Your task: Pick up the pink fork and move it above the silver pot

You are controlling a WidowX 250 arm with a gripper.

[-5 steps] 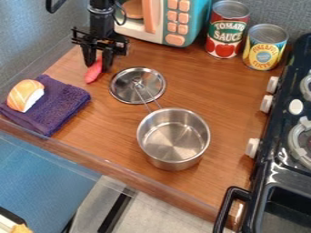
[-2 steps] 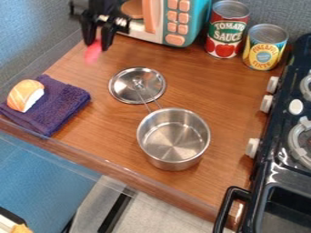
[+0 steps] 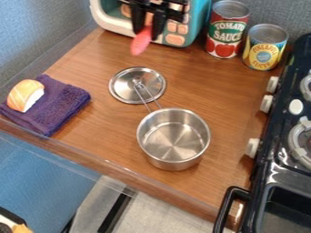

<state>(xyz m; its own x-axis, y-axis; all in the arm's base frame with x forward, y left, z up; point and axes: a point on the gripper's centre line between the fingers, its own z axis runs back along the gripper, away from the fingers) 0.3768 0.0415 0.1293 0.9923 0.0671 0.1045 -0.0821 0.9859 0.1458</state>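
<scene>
The tool (image 3: pixel 148 32) is positioned at the top of the camera view, in front of the toy microwave (image 3: pixel 97 15). Its two fingers are closed on the pink fork (image 3: pixel 141 42). The fork is pinched between the fingertips and projects downward from the tool, with its lower end tilted toward the left of the view.

Locate the remaining items from the tool, as seen in the view:

- Below the tool: the round metal lid (image 3: pixel 120 90), lying on the wooden surface (image 3: pixel 109 132).
- Farther below and slightly right: the silver pot (image 3: pixel 173 159), upright and well apart from the fork. Its wire handle (image 3: pixel 143 98) extends over the lid.
- Below and left: the folded purple towel (image 3: pixel 61 107), with the orange-and-white toy food (image 3: pixel 23 94) resting on it.
- Right: the red-and-white can (image 3: pixel 227 34), upright. The yellow can (image 3: pixel 264 50) stands just beside it, farther from the tool.
- Far right and below: the dark toy stove (image 3: pixel 270 164), with white knobs (image 3: pixel 253 148) on the side facing the pot.
</scene>
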